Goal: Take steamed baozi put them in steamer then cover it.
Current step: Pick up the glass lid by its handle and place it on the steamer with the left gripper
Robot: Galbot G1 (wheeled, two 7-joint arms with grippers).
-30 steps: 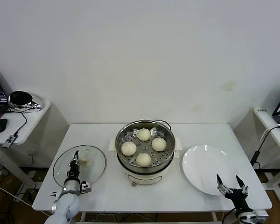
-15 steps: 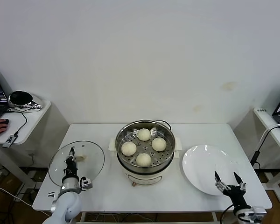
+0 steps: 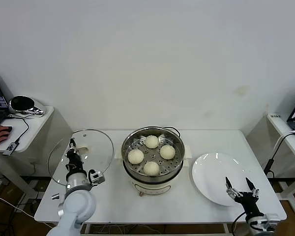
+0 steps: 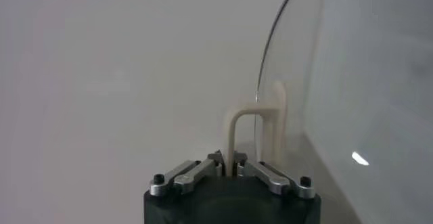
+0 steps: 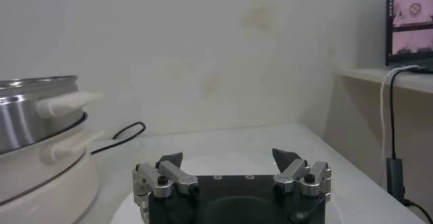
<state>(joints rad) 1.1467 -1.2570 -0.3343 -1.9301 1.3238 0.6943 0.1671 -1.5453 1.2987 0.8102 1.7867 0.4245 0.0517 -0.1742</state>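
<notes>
Table (image 3: 113, 196) carries the steamer (image 3: 153, 152) at its centre, four baozi (image 3: 152, 141) on its tray, and a plate (image 3: 219, 177) to the right. Left of the pot, the lid (image 3: 81, 157) is raised off the table and held roughly level, handle (image 4: 252, 134) on top. The left gripper (image 3: 72, 158) is clamped on that handle. To cover well, carry the lid over the pot, keep it flat with the handle up, centre it on the rim, then lower. The right gripper (image 3: 241, 190) waits near the plate, jaws apart.
</notes>
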